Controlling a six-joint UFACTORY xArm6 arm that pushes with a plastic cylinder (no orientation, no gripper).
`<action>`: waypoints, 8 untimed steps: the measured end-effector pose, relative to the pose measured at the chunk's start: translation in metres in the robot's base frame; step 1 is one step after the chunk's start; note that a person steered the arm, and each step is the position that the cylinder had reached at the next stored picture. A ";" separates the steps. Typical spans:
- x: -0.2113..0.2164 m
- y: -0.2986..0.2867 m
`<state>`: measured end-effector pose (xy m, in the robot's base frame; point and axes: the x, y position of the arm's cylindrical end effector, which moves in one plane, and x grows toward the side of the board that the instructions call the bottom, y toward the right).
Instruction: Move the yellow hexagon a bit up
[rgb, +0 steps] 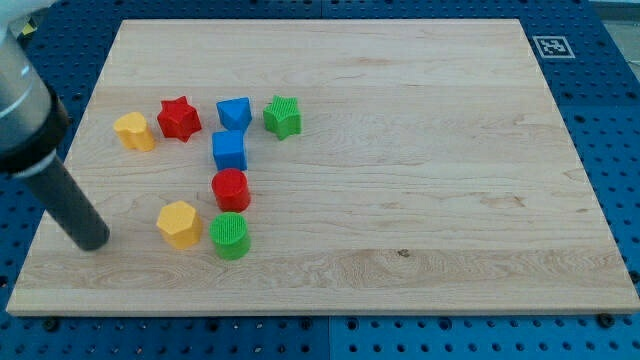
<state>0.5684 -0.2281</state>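
Camera view is showing a pale wooden board (420, 170) lying on a blue perforated table (620, 120), with a small black-and-white marker tag (551, 46) sitting at the board's top right corner. The dark rod is leaning in from the view's left, my tip (93, 240) resting on the board, bare and touching no block. The yellow hexagon (179, 222) is sitting to the tip's right, near but apart, beside a green cylinder (230, 235). Above are standing a red cylinder (230, 188), blue cube (229, 150), another blue block (234, 112), green star (283, 116), red star (179, 118) and a second yellow block (134, 131).
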 end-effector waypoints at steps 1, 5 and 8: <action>0.030 0.034; 0.033 0.098; -0.002 0.090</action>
<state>0.5668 -0.1386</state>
